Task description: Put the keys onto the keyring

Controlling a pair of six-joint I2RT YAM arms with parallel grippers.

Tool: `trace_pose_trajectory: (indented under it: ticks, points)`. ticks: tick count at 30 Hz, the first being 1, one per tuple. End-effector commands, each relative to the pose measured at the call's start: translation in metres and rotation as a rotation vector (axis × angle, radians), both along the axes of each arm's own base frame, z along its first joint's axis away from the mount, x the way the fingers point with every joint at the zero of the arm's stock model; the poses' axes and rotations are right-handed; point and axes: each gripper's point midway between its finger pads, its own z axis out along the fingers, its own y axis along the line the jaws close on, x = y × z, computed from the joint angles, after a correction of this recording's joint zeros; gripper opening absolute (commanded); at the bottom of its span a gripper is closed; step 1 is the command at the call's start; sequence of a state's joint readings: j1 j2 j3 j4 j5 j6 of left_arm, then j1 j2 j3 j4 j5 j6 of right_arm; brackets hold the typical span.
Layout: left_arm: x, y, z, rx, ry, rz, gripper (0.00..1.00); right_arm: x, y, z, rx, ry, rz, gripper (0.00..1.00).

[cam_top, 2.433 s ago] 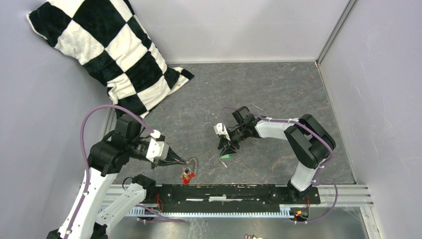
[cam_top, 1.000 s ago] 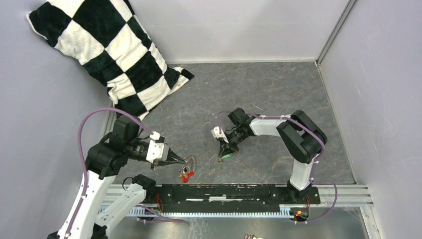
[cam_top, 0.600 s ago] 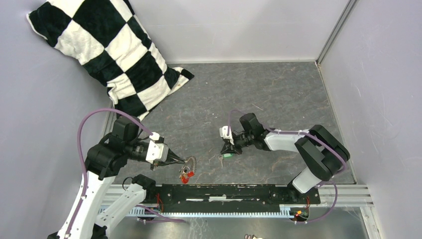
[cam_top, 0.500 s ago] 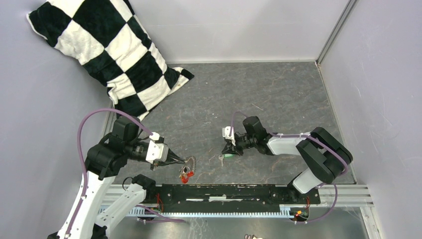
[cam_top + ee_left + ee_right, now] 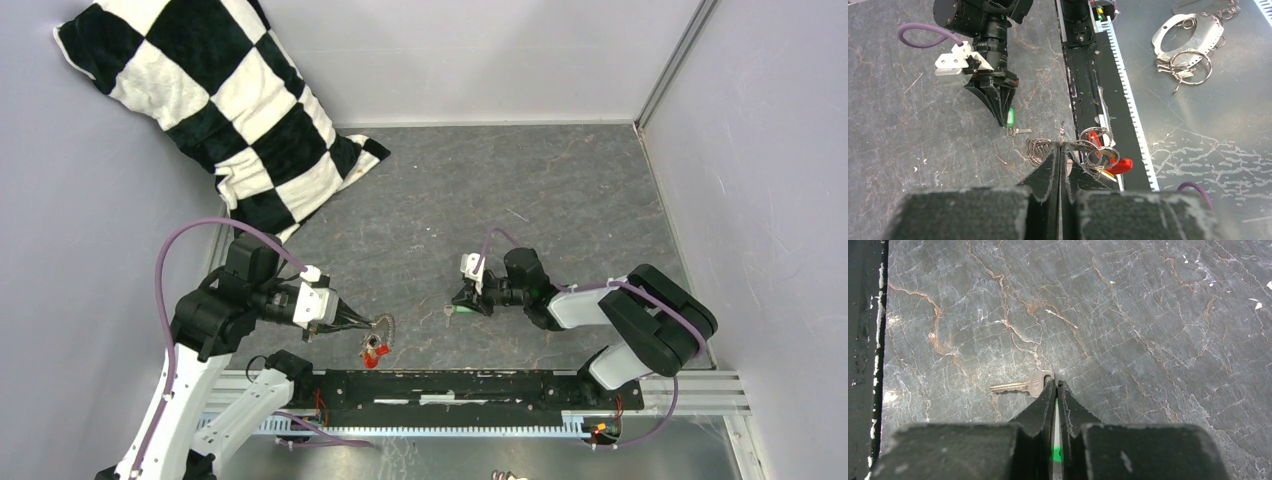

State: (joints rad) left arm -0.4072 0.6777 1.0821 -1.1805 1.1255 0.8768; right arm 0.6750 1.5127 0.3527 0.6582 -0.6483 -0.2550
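Note:
My left gripper is shut on the keyring, a silver coiled wire held well above the table. Smaller rings with a red strap hang from it on the right. Further right, my right gripper lies low over the table and points left. It is shut and empty over the green key, whose green head shows as a sliver deep in the slit. The key's metal blade rests on the table just beyond the fingertips.
A black-and-white checkered pillow leans in the far left corner. A black rail runs along the near edge. Beyond it, a metal plate with spare rings lies on the lower shelf. Grey walls close in the sides.
The right arm has swung right and dropped low, its fingertips staying at the green key, which has barely shifted. The left arm and the keyring have not moved.

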Motion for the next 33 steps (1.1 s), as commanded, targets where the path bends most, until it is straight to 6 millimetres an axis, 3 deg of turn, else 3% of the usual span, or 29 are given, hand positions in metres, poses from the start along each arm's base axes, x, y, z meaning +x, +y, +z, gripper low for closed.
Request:
trace_pose_trajectory:
  ticks: [1, 10, 21, 26, 33]
  points:
    - [0.0, 0.0, 0.008, -0.019, -0.057, -0.014, 0.02, -0.004, 0.006, 0.016, 0.059, -0.04, 0.031, 0.11]
    - [0.0, 0.0, 0.009, -0.019, -0.064, -0.013, 0.02, -0.013, -0.001, 0.003, 0.013, -0.015, 0.037, 0.27]
    - [-0.001, 0.0, 0.01, -0.02, -0.065, -0.011, 0.02, 0.02, 0.008, 0.018, -0.056, -0.116, 0.084, 0.53]
    - [-0.002, 0.001, 0.011, -0.022, -0.071, -0.007, 0.02, 0.015, 0.014, 0.013, -0.05, -0.007, 0.227, 0.54]
    - [-0.003, 0.002, 0.011, -0.021, -0.082, -0.001, 0.02, 0.002, 0.008, 0.003, -0.055, 0.116, 0.346, 0.54]
